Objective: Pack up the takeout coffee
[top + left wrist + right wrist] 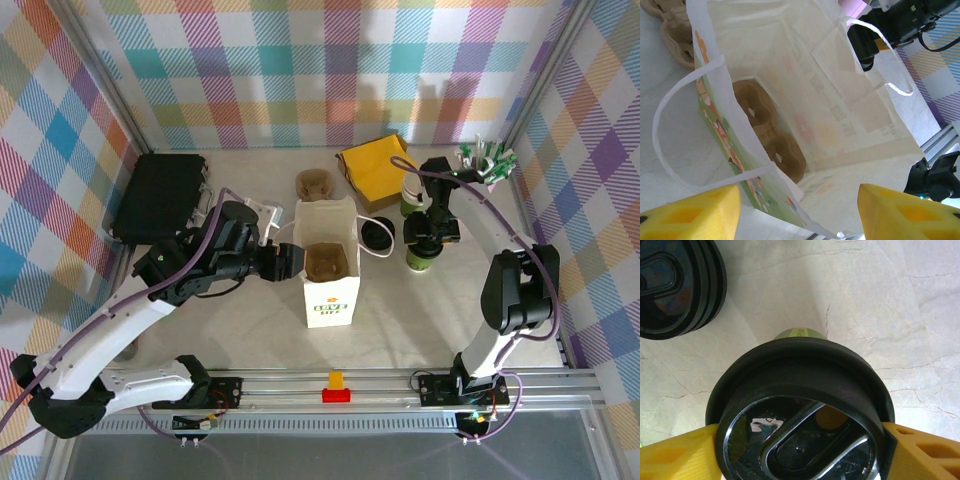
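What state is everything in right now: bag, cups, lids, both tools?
Bag: upright, mouth open, carrier in its bottom.
Coffee: lidded, upright on the table, outside the bag.
Lidless cup: upright, partly hidden by the right arm.
Spare lids: stacked on the table.
Left tool: open, beside the bag's rim.
Right tool: open around the coffee's lid.

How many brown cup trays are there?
2. One cup tray sits at the bottom of the white paper bag. The second tray lies on the table just behind the bag. More could be stacked underneath.
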Robot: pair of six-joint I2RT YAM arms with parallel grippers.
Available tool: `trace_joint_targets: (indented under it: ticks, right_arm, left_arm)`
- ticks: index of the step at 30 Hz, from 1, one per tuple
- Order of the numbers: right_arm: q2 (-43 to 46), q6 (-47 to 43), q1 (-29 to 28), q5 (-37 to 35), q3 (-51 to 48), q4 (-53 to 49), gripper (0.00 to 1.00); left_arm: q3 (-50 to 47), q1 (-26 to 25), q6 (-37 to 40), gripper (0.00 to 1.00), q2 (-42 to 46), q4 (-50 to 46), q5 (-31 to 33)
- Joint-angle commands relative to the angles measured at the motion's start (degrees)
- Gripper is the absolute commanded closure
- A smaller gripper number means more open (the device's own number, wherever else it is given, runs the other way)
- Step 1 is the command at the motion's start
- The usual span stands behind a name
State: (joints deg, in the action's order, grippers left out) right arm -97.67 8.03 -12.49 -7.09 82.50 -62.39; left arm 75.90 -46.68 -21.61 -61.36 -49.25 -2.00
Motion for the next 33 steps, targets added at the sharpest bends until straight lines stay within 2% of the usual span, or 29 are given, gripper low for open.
trace_joint_targets:
  ticks: [1, 9, 13, 33]
  right_arm:
    - [0.41, 0.75, -0.95, 0.83, -2.48, -3.14, 0.25]
    - [-0.20, 0.27, -1.48, 0.68, -4.43, -1.42, 0.24]
    - [-0.46, 0.29, -2.17, 0.59, -4.24, -1.90, 0.27]
    - [3.68, 4.92, -5.70, -2.26, 3.97, -13.11, 0.30]
  left_arm:
    - [-0.03, 0.69, -0.71, 0.37, 1.24, -0.27, 0.42]
    - [-0.14, 0.69, -1.07, 0.37, 1.42, -0.26, 0.49]
    - [0.08, 0.65, -1.33, 0.37, 1.26, -0.49, 0.65]
    - [1.45, 0.69, -1.95, 0.38, 4.32, -2.59, 2.55]
